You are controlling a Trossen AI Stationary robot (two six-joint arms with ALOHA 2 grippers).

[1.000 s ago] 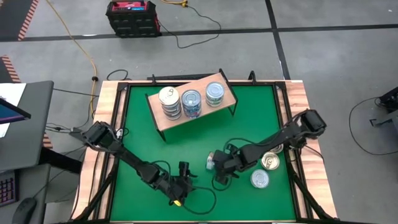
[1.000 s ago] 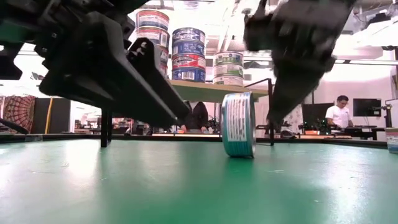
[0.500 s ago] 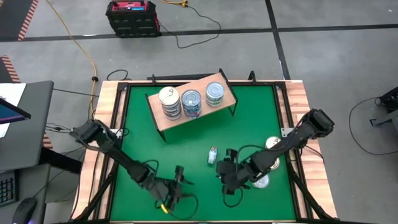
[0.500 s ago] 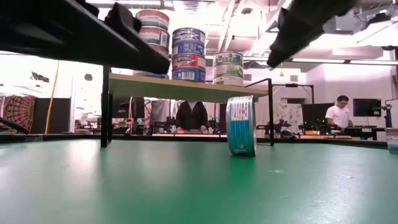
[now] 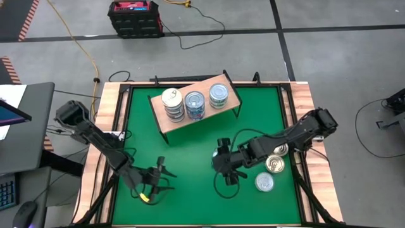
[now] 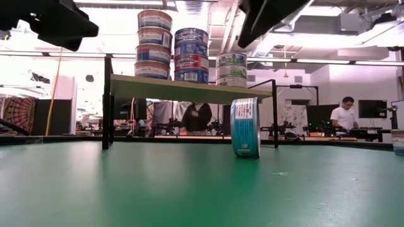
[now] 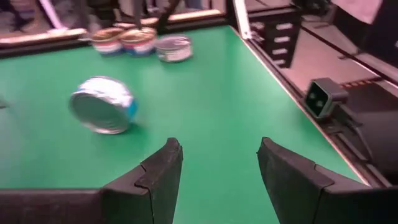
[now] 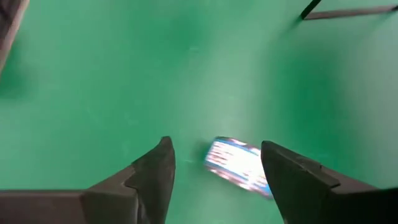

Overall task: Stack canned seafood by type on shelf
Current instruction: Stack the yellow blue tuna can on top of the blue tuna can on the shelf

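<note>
One can of seafood [image 6: 245, 127] stands on its rim on the green table [image 5: 190, 145], in front of the shelf; it also shows in the left wrist view [image 7: 102, 104]. My right gripper [image 8: 214, 155] hangs open above it, and the can [image 8: 239, 163] shows between and below its fingers, untouched. In the high view that gripper [image 5: 220, 154] hides the can. The shelf [image 5: 186, 117], a light-wood board on black legs, carries three stacks of cans [image 5: 172, 101], [image 5: 195, 103], [image 5: 218, 95]. My left gripper [image 5: 163, 175] is open and empty near the table's front left.
Three loose cans lie flat at the table's right: [image 5: 276, 149], [image 5: 274, 164], [image 5: 264, 182]. The table has a raised wooden border [image 5: 111, 126]. Bare green mat lies between the two grippers and in front of the shelf. People sit in the room beyond the table.
My right gripper has risen clear of the can and rolled its wrist; the can stays standing on its rim in the same place. My left gripper has drawn back toward the table's left edge and lifted a little.
</note>
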